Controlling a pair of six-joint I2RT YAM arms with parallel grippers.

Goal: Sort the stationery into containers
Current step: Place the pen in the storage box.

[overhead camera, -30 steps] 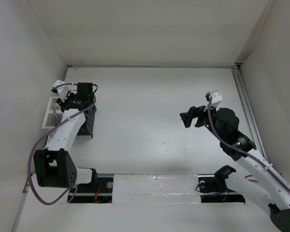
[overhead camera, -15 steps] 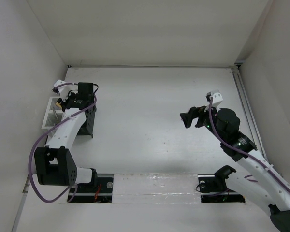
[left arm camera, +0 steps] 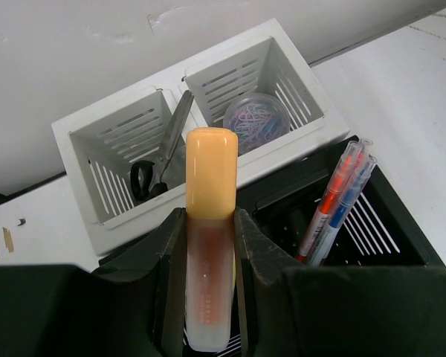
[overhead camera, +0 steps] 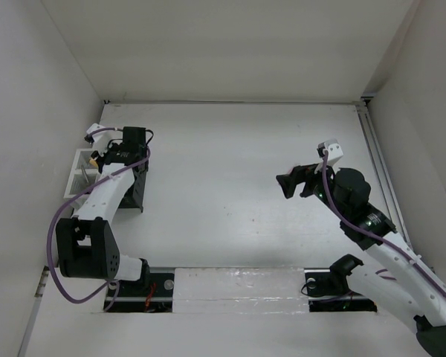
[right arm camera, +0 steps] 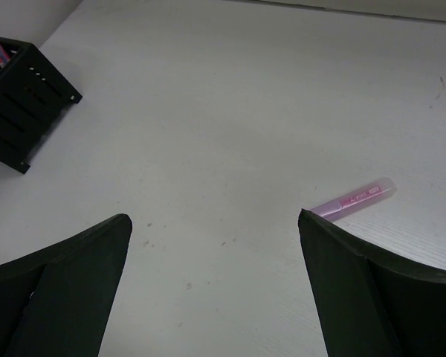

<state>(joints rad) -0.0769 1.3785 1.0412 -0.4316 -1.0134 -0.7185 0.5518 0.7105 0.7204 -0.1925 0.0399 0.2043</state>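
Near the left edge of the table (overhead camera: 230, 149), the left pincer (left arm camera: 209, 223) is clamped on an orange highlighter (left arm camera: 211, 167), its fingers (left arm camera: 171, 253) pressed against both sides of the barrel while the pale orange cap sticks out past them. The highlighter hangs over a black slatted organiser (left arm camera: 401, 238), where a red pen (left arm camera: 328, 202) and a blue pen (left arm camera: 351, 199) lean side by side against one wall. Just beside that box, closer to the table's left edge, sits a white organiser (left arm camera: 78, 134) with two compartments. One compartment holds black-handled scissors (left arm camera: 157, 169), blades up. The other holds a round clear tub of coloured paper clips (left arm camera: 256, 119).

Toward the right edge of the table, the right pincer (right arm camera: 214, 218) hangs above the table with its fingers spread wide apart and nothing between them. Its wrist camera shows a purple highlighter (right arm camera: 354, 198) lying flat on the bare table, well apart from the black organiser. In the overhead view this highlighter cannot be made out.
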